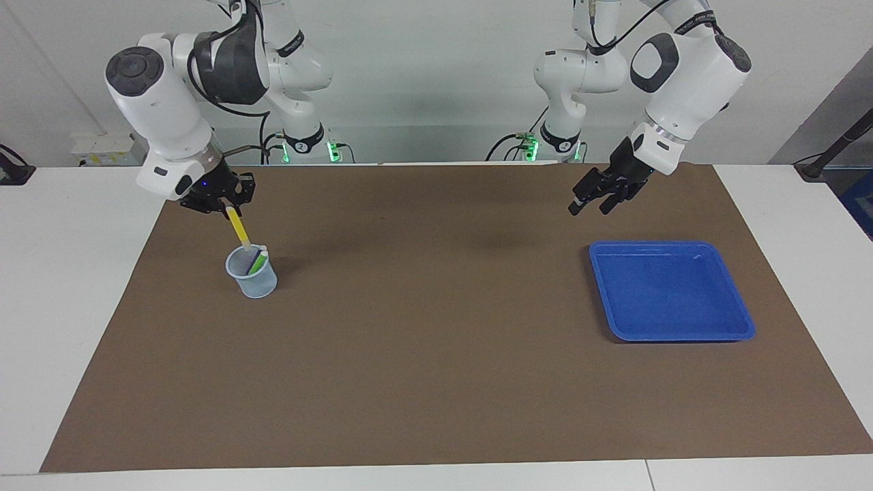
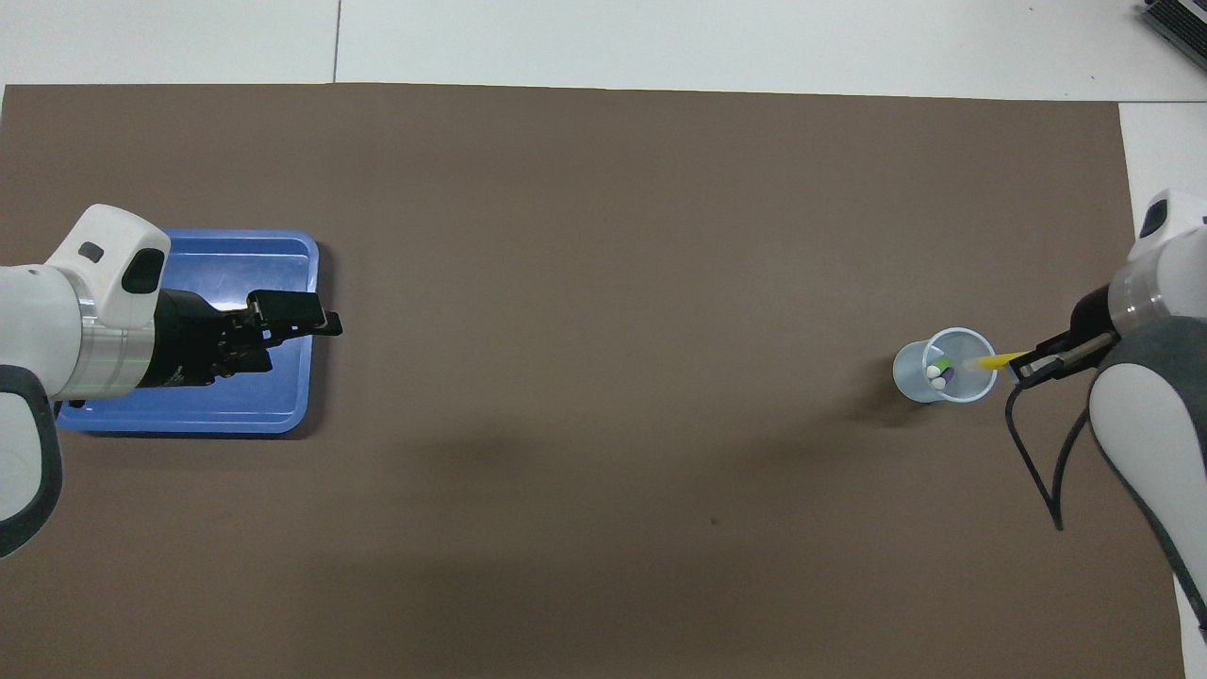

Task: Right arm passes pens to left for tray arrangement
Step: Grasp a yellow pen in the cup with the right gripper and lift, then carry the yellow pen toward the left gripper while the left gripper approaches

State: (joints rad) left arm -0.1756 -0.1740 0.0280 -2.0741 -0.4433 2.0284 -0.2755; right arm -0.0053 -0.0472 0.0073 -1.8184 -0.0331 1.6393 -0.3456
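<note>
Yellow pen (image 1: pixel 239 228) hangs clamped in the right tool (image 1: pixel 228 206), its tip over the cup (image 1: pixel 252 273) holding the green and purple pens (image 1: pixel 257 262), left of frame. Left tool (image 1: pixel 589 202) hovers spread wide above the mat (image 1: pixel 436 341) near the blue tray (image 1: pixel 672 290), at right.

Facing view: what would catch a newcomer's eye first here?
The right hand holds the yellow pen slantwise above the pale cup at the right arm's end, the green pen left inside. At the left arm's end, the bright blue tray lies bare, with the left hand open in the air beside it.
</note>
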